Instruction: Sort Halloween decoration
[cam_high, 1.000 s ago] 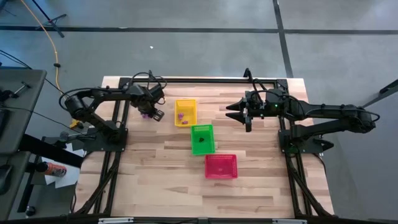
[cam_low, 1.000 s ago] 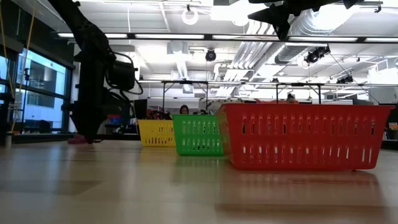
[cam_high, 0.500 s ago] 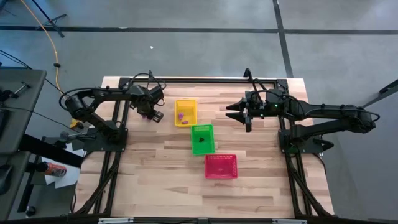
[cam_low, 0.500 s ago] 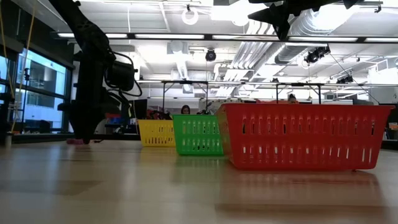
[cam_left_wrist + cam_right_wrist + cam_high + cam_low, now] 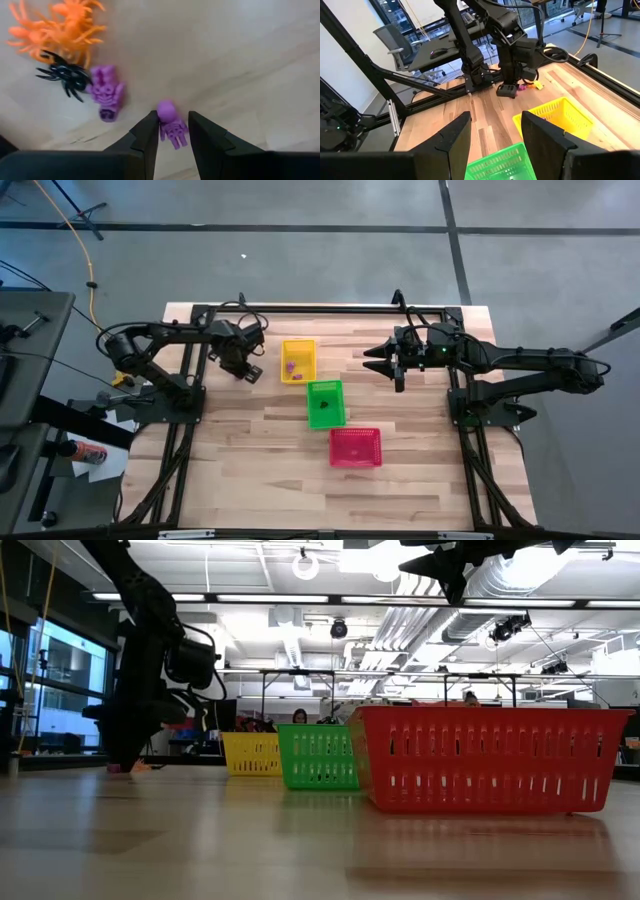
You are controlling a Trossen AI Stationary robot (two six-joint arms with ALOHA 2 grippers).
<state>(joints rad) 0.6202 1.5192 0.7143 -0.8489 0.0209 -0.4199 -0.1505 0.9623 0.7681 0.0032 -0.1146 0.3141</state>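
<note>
The trinkets lie in a small heap on the wood near the table's far left. In the left wrist view I see orange spiders (image 5: 60, 25), a black spider (image 5: 66, 78), a purple figure (image 5: 106, 93) and a purple skeleton (image 5: 171, 125). My left gripper (image 5: 171, 117) (image 5: 245, 370) is down at the table top (image 5: 125, 765), part open around the purple skeleton, closing. My right gripper (image 5: 495, 125) (image 5: 385, 365) hangs open, high above the table's far right part. Purple trinkets lie in the yellow basket (image 5: 298, 360), and a dark one lies in the green basket (image 5: 325, 402). My left gripper has the purple skeleton between its two fingers, not yet pinched, at the body just below the head (image 5: 167, 120). The fingers come from above, pointing down, and lie along its sides. The skeleton lies flat on the wood; I cannot tell whether it is lifted.
The yellow, green and red (image 5: 355, 447) mesh baskets run in a slanting row from the far middle toward the near right. The other trinkets lie a finger's width beyond my left gripper. Dark frame rails (image 5: 330, 308) border the table. Bare wood stretches along the near side.
My left gripper has slid a little toward the table's near edge, staying low at the table top beside the heap of trinkets. The right arm has kept still.
</note>
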